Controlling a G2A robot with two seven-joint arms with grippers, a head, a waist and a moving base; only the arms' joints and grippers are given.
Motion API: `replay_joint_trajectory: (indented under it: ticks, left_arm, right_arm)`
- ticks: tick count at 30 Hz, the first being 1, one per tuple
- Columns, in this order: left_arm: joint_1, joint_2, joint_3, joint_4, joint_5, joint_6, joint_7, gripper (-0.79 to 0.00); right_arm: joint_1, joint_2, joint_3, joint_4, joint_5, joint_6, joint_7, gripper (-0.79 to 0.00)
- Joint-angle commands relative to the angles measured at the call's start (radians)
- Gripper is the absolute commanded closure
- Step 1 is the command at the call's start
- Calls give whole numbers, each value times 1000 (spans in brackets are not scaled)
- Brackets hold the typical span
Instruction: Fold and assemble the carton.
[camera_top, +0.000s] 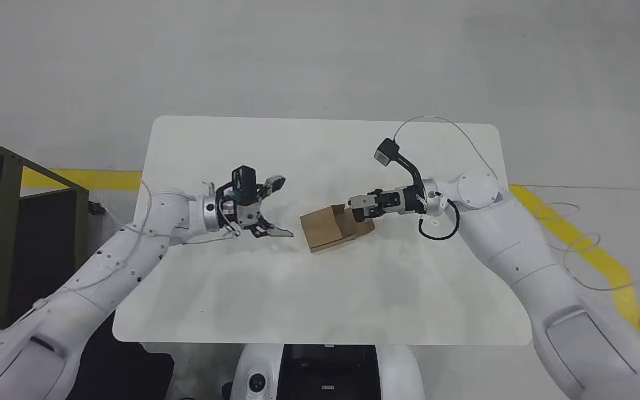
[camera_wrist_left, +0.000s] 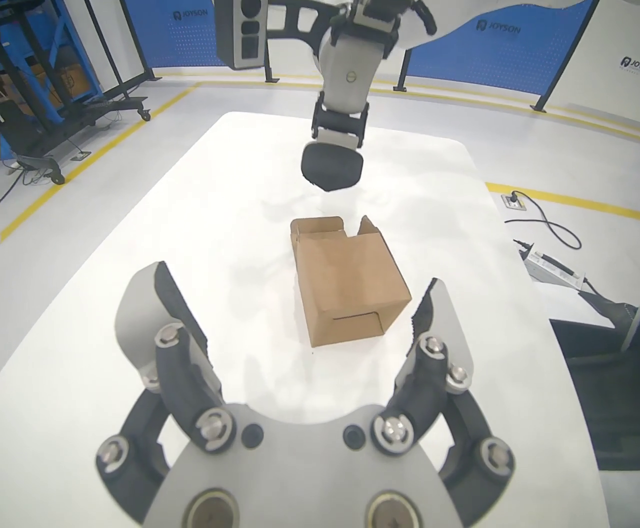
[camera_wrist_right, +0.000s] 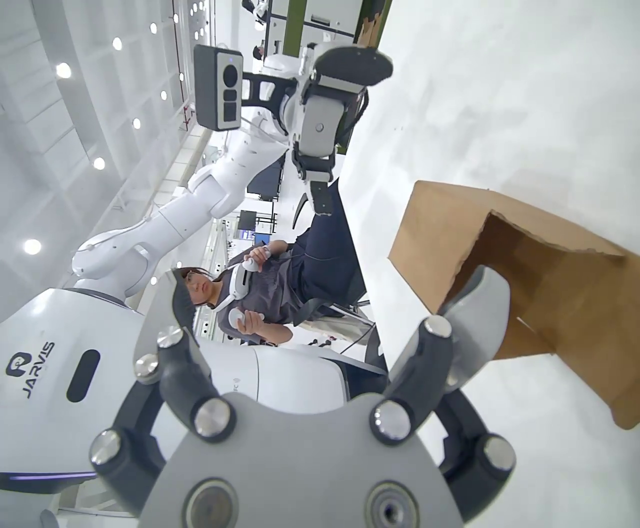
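Note:
A small brown carton lies on its side near the middle of the white table. Its closed end with a tuck slot faces my left gripper, which is open and a short way back from the carton. The other end has loose flaps and faces my right gripper. In the right wrist view the carton shows its hollow inside. My right gripper is open, and its fingers are clear above the mouth of the carton. The left gripper sits left of the carton.
The table has bare room in front of and behind the carton. A dark cabinet stands off the table's left edge. A cable and power box lie on the floor beyond the far side edge.

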Motion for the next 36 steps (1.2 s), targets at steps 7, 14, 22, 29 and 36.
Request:
replay_joint_trajectory:
  ticks: [7,14,22,29,36]
  left_arm:
    - [20,-27,43,-4,97,52,14,-785]
    - [-1,-61,78,13,146,94,-6,-785]
    - [-37,-100,95,86,136,120,1,-785]
    - [-55,-110,59,149,110,134,14,-785]
    - [-79,-109,51,180,167,15,25,-785]
  right_arm:
    - [0,0,0,0,0,0,0,-785]
    - [0,0,0,0,0,0,0,-785]
    - [0,0,0,0,0,0,0,-785]
    - [0,0,0,0,0,0,0,-785]
    - [0,0,0,0,0,0,0,-785]
